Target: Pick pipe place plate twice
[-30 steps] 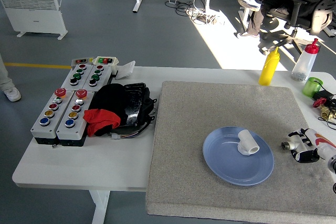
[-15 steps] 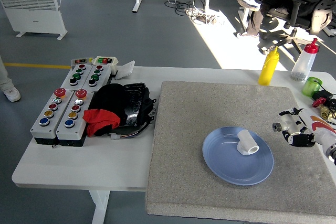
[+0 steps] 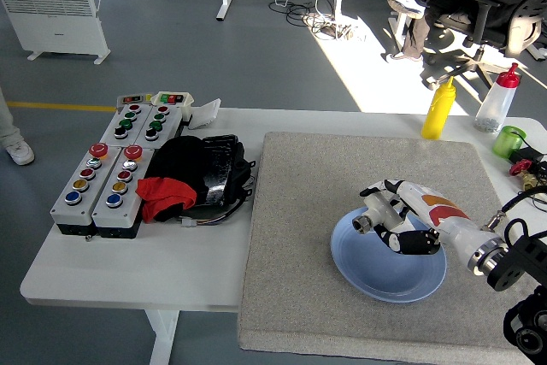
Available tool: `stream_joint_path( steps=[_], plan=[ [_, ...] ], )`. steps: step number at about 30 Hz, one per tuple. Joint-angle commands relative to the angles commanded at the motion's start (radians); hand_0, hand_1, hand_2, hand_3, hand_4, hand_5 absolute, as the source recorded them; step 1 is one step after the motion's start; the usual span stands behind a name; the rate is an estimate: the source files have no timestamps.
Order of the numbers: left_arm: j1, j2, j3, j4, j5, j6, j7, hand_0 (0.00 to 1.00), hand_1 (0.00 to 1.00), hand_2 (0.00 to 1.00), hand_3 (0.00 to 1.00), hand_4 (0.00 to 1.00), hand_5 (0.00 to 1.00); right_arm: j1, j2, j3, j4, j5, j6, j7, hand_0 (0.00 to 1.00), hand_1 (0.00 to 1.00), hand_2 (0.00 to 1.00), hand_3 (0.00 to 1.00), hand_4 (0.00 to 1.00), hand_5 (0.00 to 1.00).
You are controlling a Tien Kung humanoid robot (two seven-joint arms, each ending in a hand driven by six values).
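Note:
A blue plate (image 3: pixel 376 273) lies on the grey mat (image 3: pixel 325 177) at the right of the table. My right hand (image 3: pixel 395 221), white and black with an orange mark, reaches in from the right and hovers over the plate's far half. It covers the spot where the white pipe fitting lay, so the pipe is hidden and I cannot tell whether it is held. The left arm is out of view.
Grey button boxes (image 3: pixel 107 179) and a black and red bundle (image 3: pixel 184 177) sit at the table's left. A yellow bottle (image 3: pixel 440 108), a clear bottle with a red cap (image 3: pixel 496 102) and a green cup (image 3: pixel 509 140) stand at the back right.
My right hand has moved left from the mat's right edge to over the plate. The white pipe fitting, plainly seen on the plate before, is now covered by the hand.

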Motion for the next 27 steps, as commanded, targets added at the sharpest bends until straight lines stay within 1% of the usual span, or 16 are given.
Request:
stream_joint_path(
  steps=[1, 2, 7, 8, 9, 13, 14, 18, 19, 22, 25, 26, 27],
  plan=[
    [0.0, 0.0, -0.001, 0.0, 0.001, 0.0, 0.0, 0.681, 0.674, 0.711, 0.651, 0.369, 0.998, 0.003, 0.001, -0.012, -0.008, -0.006, 0.004, -0.007, 0.445, 0.512, 0.572, 0.586, 0.346, 0.079],
    [0.0, 0.0, -0.001, 0.0, 0.002, -0.001, 0.0, 0.682, 0.673, 0.711, 0.651, 0.369, 0.998, 0.006, 0.003, -0.025, -0.015, -0.013, 0.008, -0.014, 0.586, 0.593, 0.602, 0.593, 0.349, 0.081],
    [0.004, 0.0, -0.002, -0.002, 0.003, 0.0, 0.002, 0.682, 0.673, 0.711, 0.651, 0.369, 0.998, 0.008, 0.014, -0.065, -0.047, -0.026, 0.015, -0.02, 0.586, 0.593, 0.602, 0.593, 0.349, 0.081],
    [0.004, 0.0, -0.002, -0.002, 0.004, 0.0, 0.003, 0.682, 0.674, 0.711, 0.651, 0.369, 0.998, 0.008, 0.015, -0.068, -0.049, -0.028, 0.016, -0.02, 0.772, 0.736, 0.751, 0.674, 0.401, 0.091],
    [0.004, 0.0, -0.002, -0.002, 0.004, 0.0, 0.003, 0.682, 0.674, 0.711, 0.651, 0.369, 0.998, 0.008, 0.016, -0.069, -0.05, -0.029, 0.016, -0.02, 0.772, 0.736, 0.751, 0.674, 0.401, 0.091],
    [0.008, 0.0, -0.003, -0.003, 0.008, -0.001, 0.007, 0.682, 0.674, 0.711, 0.651, 0.369, 0.998, 0.013, 0.02, -0.095, -0.064, -0.079, 0.042, -0.036, 0.772, 0.736, 0.751, 0.674, 0.401, 0.091],
    [0.009, 0.0, -0.003, -0.004, 0.009, -0.001, 0.007, 0.681, 0.674, 0.711, 0.651, 0.369, 0.998, 0.013, 0.02, -0.1, -0.066, -0.095, 0.046, -0.032, 0.975, 0.902, 0.985, 0.865, 0.668, 0.164],
    [0.009, 0.0, -0.003, -0.004, 0.008, -0.002, 0.008, 0.681, 0.674, 0.711, 0.651, 0.369, 0.998, 0.021, 0.023, -0.105, -0.072, -0.147, 0.038, -0.021, 0.975, 0.902, 0.985, 0.865, 0.668, 0.164],
    [0.009, 0.0, -0.002, -0.004, 0.008, -0.002, 0.008, 0.681, 0.673, 0.711, 0.651, 0.369, 0.998, 0.022, 0.023, -0.105, -0.073, -0.152, 0.036, -0.021, 0.998, 0.924, 0.998, 0.935, 0.728, 0.166],
    [0.008, 0.0, -0.001, -0.003, 0.007, -0.002, 0.008, 0.681, 0.673, 0.711, 0.651, 0.369, 0.998, 0.024, 0.026, -0.101, -0.079, -0.168, 0.034, -0.024, 0.998, 0.924, 0.998, 0.935, 0.728, 0.166],
    [0.007, 0.0, 0.0, -0.003, 0.004, -0.001, 0.007, 0.681, 0.673, 0.711, 0.651, 0.369, 0.998, 0.024, 0.025, -0.095, -0.084, -0.179, 0.044, -0.029, 0.998, 0.924, 0.998, 0.935, 0.728, 0.166],
    [0.007, 0.0, 0.001, -0.003, 0.003, -0.001, 0.007, 0.681, 0.673, 0.71, 0.65, 0.368, 0.998, 0.024, 0.025, -0.094, -0.084, -0.179, 0.046, -0.03, 0.998, 0.934, 0.998, 0.964, 0.744, 0.151],
    [0.006, 0.0, 0.001, -0.003, 0.002, -0.001, 0.006, 0.681, 0.673, 0.71, 0.65, 0.368, 0.998, 0.024, 0.024, -0.093, -0.084, -0.179, 0.051, -0.031, 0.998, 0.934, 0.998, 0.964, 0.744, 0.151]
  ],
)
